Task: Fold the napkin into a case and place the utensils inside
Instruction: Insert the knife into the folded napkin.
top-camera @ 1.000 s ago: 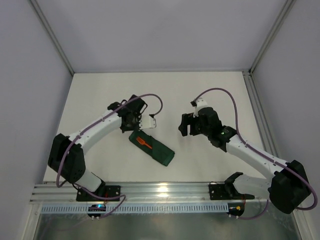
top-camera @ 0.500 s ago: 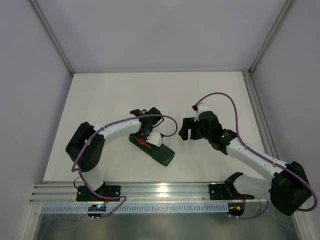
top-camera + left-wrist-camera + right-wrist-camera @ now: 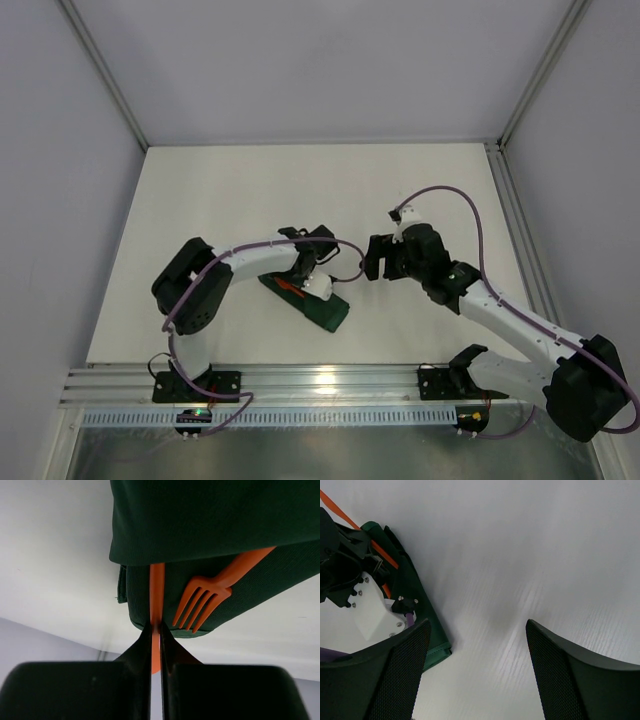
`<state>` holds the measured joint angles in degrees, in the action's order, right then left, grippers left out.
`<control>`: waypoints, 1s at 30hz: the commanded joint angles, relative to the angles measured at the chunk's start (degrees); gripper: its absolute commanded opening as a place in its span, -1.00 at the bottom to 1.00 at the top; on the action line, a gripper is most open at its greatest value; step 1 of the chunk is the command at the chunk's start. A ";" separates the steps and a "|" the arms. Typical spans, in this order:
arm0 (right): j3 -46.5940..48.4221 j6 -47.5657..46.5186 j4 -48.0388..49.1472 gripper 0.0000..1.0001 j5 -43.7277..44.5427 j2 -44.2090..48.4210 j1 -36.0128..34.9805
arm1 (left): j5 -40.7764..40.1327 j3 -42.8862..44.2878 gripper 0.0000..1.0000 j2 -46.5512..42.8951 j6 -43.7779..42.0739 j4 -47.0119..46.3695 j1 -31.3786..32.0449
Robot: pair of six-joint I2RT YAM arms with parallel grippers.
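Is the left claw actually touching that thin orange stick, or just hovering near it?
Touching. The left wrist view shows the left gripper shut on the orange utensil, its dark tips pressed against both faces with no gap.

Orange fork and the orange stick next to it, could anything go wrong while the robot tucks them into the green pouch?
1. The left pincer pinches the thin orange utensil, only partly under the top fold of the green case. Pushing could bunch or drag the soft cloth, since the right pincer hangs open off to the side.
2. The fork lies close beside it, tines sticking out; a push might knock it crooked.
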<state>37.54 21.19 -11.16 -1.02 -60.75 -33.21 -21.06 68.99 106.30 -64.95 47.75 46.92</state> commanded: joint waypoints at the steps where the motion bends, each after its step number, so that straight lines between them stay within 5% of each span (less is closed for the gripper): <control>1: -0.71 0.17 0.08 0.60 2.76 2.21 -0.01 | -0.39 0.71 -1.00 -0.13 0.70 -0.90 1.51; 17: -0.71 0.61 0.61 0.60 2.60 0.63 -0.01 | 1.99 3.25 -0.97 2.59 4.04 -0.90 7.57; 20: -0.63 0.69 0.61 0.60 2.60 0.28 0.08 | 2.25 4.13 -0.71 3.30 4.74 -1.78 8.10; 23: -0.54 0.69 0.61 0.61 2.42 -0.07 -0.01 | 1.38 4.57 -0.23 3.12 5.36 -1.87 8.02; 30: -0.45 0.52 1.14 0.60 2.07 -0.68 -0.01 | -2.67 5.10 -0.07 0.23 5.10 -1.52 7.93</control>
<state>36.51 20.91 -13.74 2.85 -60.73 -32.75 -22.83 71.07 109.60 -60.36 48.69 53.63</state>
